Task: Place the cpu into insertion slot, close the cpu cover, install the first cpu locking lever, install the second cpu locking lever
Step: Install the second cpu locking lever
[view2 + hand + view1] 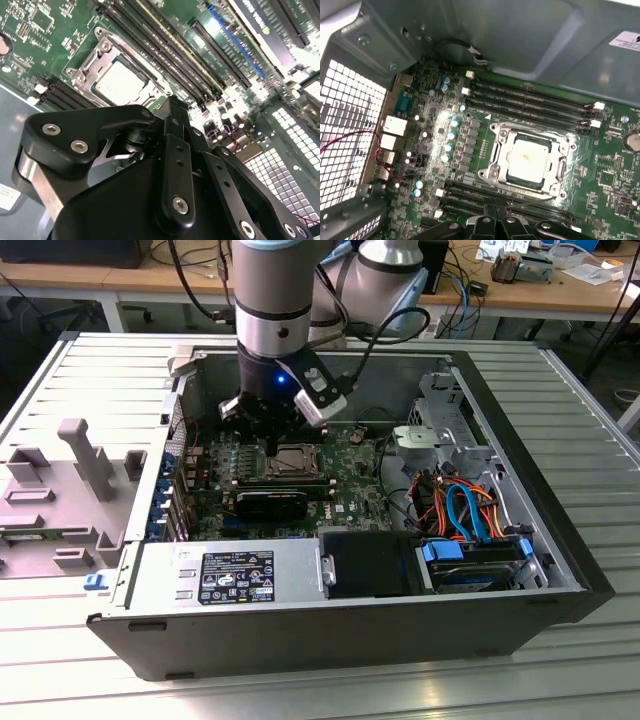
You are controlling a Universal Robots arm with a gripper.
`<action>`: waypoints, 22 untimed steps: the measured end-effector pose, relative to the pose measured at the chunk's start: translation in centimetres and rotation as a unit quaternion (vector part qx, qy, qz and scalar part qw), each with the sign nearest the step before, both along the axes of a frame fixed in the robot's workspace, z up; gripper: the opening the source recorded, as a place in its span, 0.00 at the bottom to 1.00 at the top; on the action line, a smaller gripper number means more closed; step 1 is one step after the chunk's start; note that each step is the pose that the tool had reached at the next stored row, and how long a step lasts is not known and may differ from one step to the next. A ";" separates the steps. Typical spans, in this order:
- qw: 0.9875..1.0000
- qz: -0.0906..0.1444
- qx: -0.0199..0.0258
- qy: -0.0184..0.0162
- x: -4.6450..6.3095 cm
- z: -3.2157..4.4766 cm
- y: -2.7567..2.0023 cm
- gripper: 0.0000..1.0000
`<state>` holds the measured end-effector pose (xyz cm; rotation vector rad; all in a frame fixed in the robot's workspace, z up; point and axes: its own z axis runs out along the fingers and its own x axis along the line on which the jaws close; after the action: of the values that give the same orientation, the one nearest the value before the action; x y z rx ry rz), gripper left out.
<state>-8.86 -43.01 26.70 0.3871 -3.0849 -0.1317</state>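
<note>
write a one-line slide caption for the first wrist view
The cpu sits in the insertion slot with the cpu cover closed over it, gripper poised just beside the socket.

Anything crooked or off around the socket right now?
Nothing stands out. The cpu sits flat and square in the slot, with the cover down around it. The pincer hangs just beside the socket, holding nothing.

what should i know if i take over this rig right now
claw: shut, nothing in it, hovering over the motherboard beside the socket.
cpu: seated in the insertion slot, silver top up.
cpu cover: looks lowered, framing the chip.
Done: cpu placed, cover apparently closed.
Left: the two locking levers; I cannot tell whether either is latched.
</note>
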 end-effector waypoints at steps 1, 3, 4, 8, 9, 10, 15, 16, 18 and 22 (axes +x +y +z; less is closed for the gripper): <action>1.000 0.000 0.006 0.001 0.0 -0.02 -0.08 0.11; 1.000 0.000 0.014 0.002 0.1 -0.10 -0.23 0.11; 1.000 0.000 0.016 0.002 0.1 -0.14 -0.30 0.11; 1.000 0.000 0.020 0.003 0.1 -0.26 -0.67 0.11; 1.000 0.000 0.021 0.003 0.1 -0.33 -0.69 0.11; 1.000 0.000 0.022 0.005 0.1 -0.48 -0.70 0.11; 1.000 0.000 0.025 0.008 0.2 -0.91 -0.71 0.11; 1.000 0.000 0.025 0.008 0.2 -0.99 -0.71 0.11; 1.000 0.000 0.026 0.008 0.2 -1.12 -0.72 0.11; 0.999 0.000 0.031 0.009 0.2 -1.43 -0.82 0.11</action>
<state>-8.68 -43.83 25.27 0.3860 -3.0701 -0.2309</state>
